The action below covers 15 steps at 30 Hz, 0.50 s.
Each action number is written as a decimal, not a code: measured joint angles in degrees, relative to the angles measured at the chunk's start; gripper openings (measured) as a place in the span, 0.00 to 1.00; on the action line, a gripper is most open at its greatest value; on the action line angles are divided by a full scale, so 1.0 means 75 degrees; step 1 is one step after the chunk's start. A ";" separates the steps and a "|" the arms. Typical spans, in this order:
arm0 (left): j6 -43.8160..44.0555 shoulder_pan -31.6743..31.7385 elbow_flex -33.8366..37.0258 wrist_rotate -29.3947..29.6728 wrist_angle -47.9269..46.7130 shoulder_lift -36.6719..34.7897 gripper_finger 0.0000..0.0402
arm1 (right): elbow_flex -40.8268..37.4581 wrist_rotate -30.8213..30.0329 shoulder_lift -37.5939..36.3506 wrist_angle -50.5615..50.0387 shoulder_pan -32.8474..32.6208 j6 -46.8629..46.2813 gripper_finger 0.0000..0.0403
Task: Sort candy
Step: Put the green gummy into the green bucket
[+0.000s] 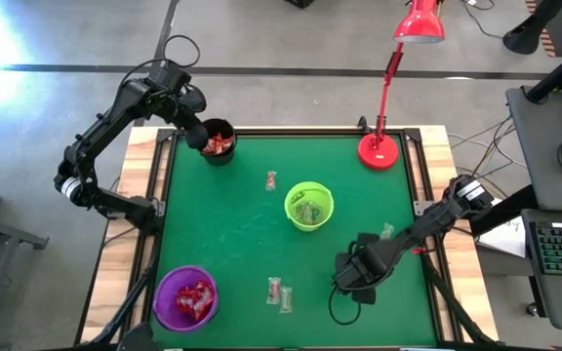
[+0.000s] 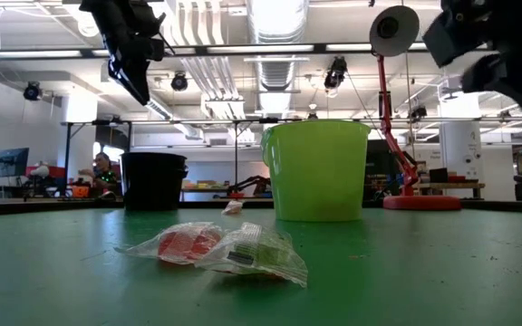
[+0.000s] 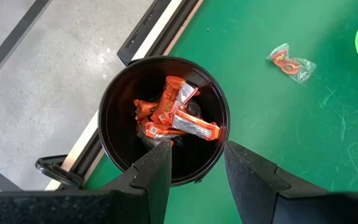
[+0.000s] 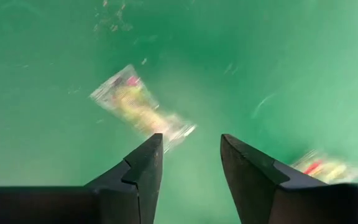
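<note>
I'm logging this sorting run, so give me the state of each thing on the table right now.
Black cup: upright, holds orange-wrapped candy.
Purple cup: upright, holds red candy.
Green cup: upright, holds clear-wrapped candy.
Loose candy: lying on the mat, unsorted.
Lamp: standing at the far edge.
Left gripper: open, above the black cup, empty.
Right gripper: open, over the mat, empty.

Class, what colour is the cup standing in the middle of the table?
Bright green cup; the low view shows it best.
</note>
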<state>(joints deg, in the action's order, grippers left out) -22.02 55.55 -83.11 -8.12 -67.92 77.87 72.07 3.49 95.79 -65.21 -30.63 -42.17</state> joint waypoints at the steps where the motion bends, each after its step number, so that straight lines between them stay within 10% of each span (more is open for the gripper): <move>1: 0.0000 0.0000 0.0000 0.0000 0.0003 0.0000 0.33 | -0.0027 0.0240 0.0000 -0.0004 0.0034 -0.0249 0.39; 15: 0.0003 -0.0002 0.0000 0.0001 0.0026 0.0000 0.33 | -0.0240 0.0231 0.0000 0.0210 -0.0287 0.2043 0.48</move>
<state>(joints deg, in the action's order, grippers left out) -22.00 55.54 -83.11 -8.11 -67.72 77.87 70.27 5.22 95.79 -63.63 -32.79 -26.84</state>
